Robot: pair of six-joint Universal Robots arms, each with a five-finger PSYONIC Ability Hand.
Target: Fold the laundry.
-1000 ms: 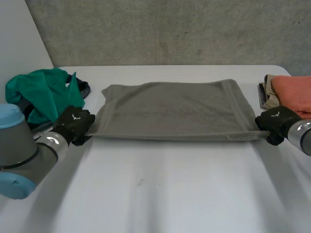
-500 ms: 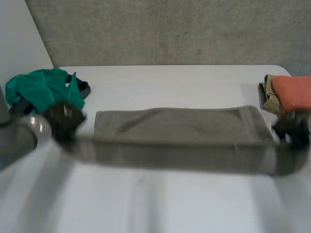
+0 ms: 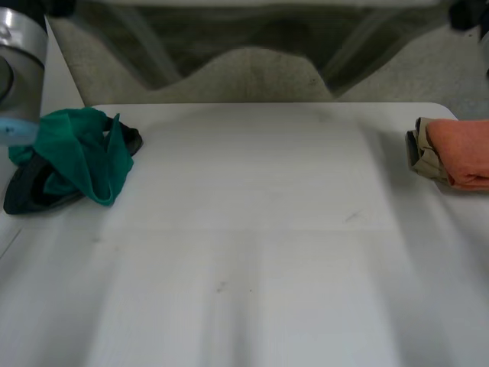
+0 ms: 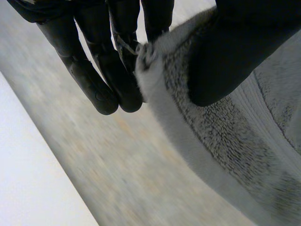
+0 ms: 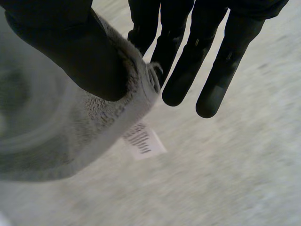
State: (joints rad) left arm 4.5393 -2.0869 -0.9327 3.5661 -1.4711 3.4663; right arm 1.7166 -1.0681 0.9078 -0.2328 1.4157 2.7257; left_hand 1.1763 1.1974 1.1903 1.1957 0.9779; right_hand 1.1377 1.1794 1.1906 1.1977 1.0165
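Note:
The grey towel [image 3: 229, 34] hangs stretched in the air above the white table [image 3: 244, 245], along the far side of the head view. In the left wrist view my left hand [image 4: 117, 70] pinches one towel [image 4: 225, 141] corner between thumb and straight fingers. In the right wrist view my right hand [image 5: 188, 70] pinches the other corner of the towel [image 5: 70, 127] the same way. A small white label [image 5: 143, 141] dangles from that corner. My left arm [image 3: 15, 61] rises at the far left of the head view.
A green garment [image 3: 76, 153] lies bunched over a dark one [image 3: 30, 195] at the table's left edge. An orange folded cloth [image 3: 462, 149] sits on a beige one [image 3: 420, 157] at the right edge. A concrete wall stands behind the table.
The towel lay flat on the table, held at its near corners. Both hands have raised it clear of the table, and it now hangs high between them.

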